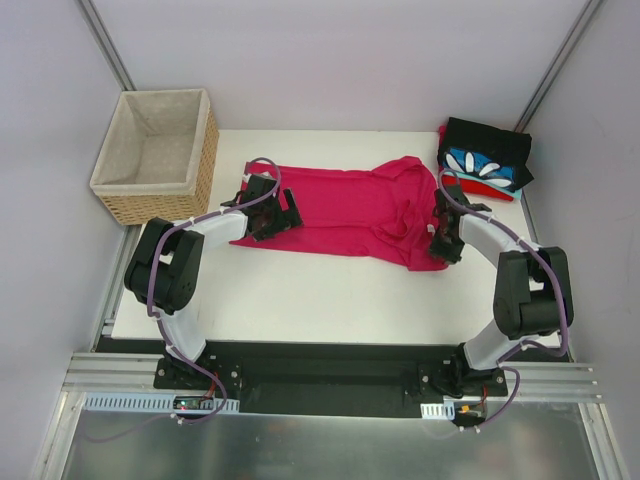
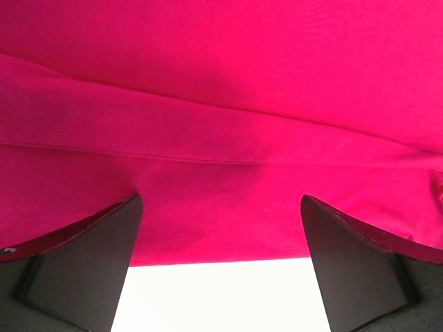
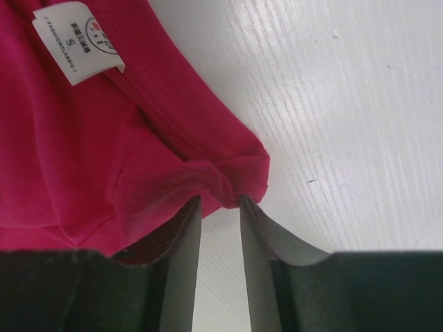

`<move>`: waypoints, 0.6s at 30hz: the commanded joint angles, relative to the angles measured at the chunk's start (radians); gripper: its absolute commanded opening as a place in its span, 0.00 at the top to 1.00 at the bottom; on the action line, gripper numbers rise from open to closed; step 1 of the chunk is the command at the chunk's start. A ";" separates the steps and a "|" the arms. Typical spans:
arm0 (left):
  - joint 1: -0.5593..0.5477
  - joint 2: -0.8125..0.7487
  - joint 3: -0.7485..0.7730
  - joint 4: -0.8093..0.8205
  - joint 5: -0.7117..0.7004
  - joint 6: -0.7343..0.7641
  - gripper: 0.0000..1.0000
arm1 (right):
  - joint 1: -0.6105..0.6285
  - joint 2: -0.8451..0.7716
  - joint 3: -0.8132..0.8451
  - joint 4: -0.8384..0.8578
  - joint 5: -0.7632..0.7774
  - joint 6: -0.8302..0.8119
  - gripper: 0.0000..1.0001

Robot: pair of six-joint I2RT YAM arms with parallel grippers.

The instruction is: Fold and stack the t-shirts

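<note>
The plain magenta-pink short-sleeved cloth t-shirt (image 1: 340, 205) lies spread on the white table (image 1: 330, 300). My right gripper (image 3: 220, 202) is part open at a small bunched fold near the neck. My left gripper (image 2: 221, 200) stands wide open and empty at the hem. I judge a shallow pinch here may slip on lifting.

Two arms, catalogued as left arm (image 1: 172, 262) and right arm (image 1: 522, 285): white-shelled links alternating with rounded black joint housings. One purple-grey cable (image 1: 152, 295) per arm, looped along the links and fixed with white ties. Black base mounts (image 1: 186, 372) on a black plate (image 1: 330, 372), fixed to a silver slotted rail (image 1: 110, 378). Left gripper (image 2: 221, 200): two matte black wedge-shaped fingers (image 2: 86, 270) with flat inner faces. Right gripper (image 3: 220, 202): matching black fingers (image 3: 181, 270) tapering to thin tips, on a black cross-body.
</note>
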State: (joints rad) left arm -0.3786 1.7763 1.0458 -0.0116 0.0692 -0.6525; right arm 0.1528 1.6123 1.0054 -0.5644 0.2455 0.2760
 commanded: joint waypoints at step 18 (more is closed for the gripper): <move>0.001 -0.023 -0.003 -0.002 -0.029 0.027 0.02 | -0.007 -0.097 -0.077 -0.031 0.061 0.025 0.60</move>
State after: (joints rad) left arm -0.3786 1.7763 1.0462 -0.0120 0.0689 -0.6434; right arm 0.1520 1.4906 0.9352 -0.6010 0.2821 0.2806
